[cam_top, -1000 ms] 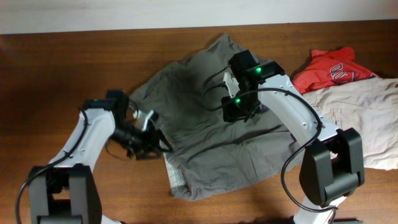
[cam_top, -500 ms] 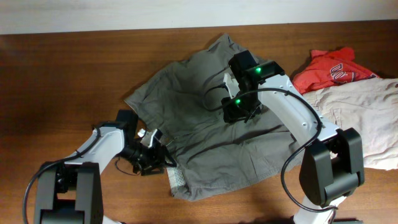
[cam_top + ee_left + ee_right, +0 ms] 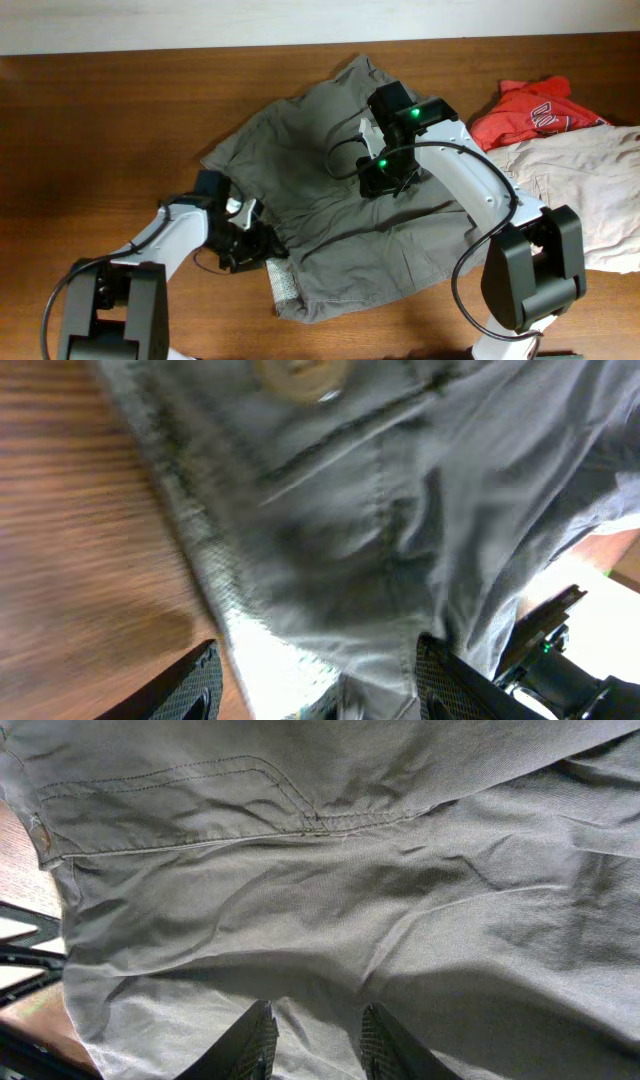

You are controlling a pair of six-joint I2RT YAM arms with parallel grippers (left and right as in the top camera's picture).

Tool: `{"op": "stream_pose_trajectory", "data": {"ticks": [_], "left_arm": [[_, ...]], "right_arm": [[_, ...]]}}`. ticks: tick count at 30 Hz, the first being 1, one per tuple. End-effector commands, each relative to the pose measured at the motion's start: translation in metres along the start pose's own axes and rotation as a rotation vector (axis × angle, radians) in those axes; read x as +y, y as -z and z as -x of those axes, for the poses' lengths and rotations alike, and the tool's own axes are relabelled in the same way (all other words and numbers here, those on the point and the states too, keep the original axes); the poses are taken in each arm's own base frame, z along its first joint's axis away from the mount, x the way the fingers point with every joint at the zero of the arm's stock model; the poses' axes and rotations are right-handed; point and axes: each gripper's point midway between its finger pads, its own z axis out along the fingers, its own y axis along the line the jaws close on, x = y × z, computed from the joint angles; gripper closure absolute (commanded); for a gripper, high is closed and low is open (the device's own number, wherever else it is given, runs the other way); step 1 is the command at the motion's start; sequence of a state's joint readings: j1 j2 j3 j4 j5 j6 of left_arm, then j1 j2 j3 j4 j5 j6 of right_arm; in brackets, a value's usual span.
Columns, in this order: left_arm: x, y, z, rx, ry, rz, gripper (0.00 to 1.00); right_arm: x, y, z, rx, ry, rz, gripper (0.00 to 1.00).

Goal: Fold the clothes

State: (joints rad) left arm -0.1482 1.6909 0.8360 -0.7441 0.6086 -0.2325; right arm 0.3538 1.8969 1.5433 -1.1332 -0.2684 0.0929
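A brown wooden counter [image 3: 100, 120] carries everything. The large, wrinkled olive-grey woven shorts [image 3: 300, 150] lie spread across its middle, one corner reaching toward the far edge and the near hem close to the front edge. At the right end, well apart from them, a pair of pale beige cloth shorts [image 3: 590, 190] lies flat, and a crumpled red T-shirt with white lettering [image 3: 530, 110] sits against its far side.

The right fingers [image 3: 385, 180] are held above the middle of the olive-grey shorts, standing part open and gripping nothing; creases run toward the gap between them. A curved pocket seam shows just ahead of them in the right wrist view.

The left fingers [image 3: 258, 245] sit at the shorts' near-left edge, spread wide, with the pale hem lying between them and nothing clamped. A pale round button [image 3: 300, 375] shows on the cloth beyond them.
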Motion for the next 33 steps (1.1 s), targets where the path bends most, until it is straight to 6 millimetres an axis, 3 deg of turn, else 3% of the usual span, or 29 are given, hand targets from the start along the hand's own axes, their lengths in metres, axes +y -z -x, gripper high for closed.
{"op": "stream_pose_trajectory", "data": {"ticks": [1, 17, 22, 24, 28, 31, 33], "left_arm": [[-0.007, -0.004, -0.003, -0.001, 0.004, 0.003, 0.38], [-0.009, -0.012, 0.009, -0.063, -0.035, -0.022, 0.38], [-0.028, -0.01, 0.011, -0.062, -0.079, -0.126, 0.4], [-0.039, -0.009, 0.011, -0.061, -0.107, -0.185, 0.52], [-0.042, -0.008, 0.009, -0.051, -0.103, -0.202, 0.8], [-0.041, -0.006, 0.008, -0.052, -0.101, -0.197, 0.95], [-0.04, -0.002, 0.007, -0.055, -0.09, -0.194, 0.99]], "right_arm": [[0.003, 0.009, 0.005, -0.029, 0.015, 0.01, 0.67], [-0.001, 0.009, 0.004, -0.028, 0.014, -0.016, 0.67], [-0.001, 0.009, 0.004, -0.027, 0.014, -0.016, 0.67], [-0.001, 0.009, 0.004, -0.027, 0.014, -0.016, 0.67], [-0.002, 0.009, 0.003, -0.022, 0.012, -0.016, 0.67], [-0.002, 0.009, 0.001, -0.016, 0.011, -0.017, 0.67], [-0.002, 0.009, 0.001, -0.016, 0.011, -0.017, 0.67]]}}
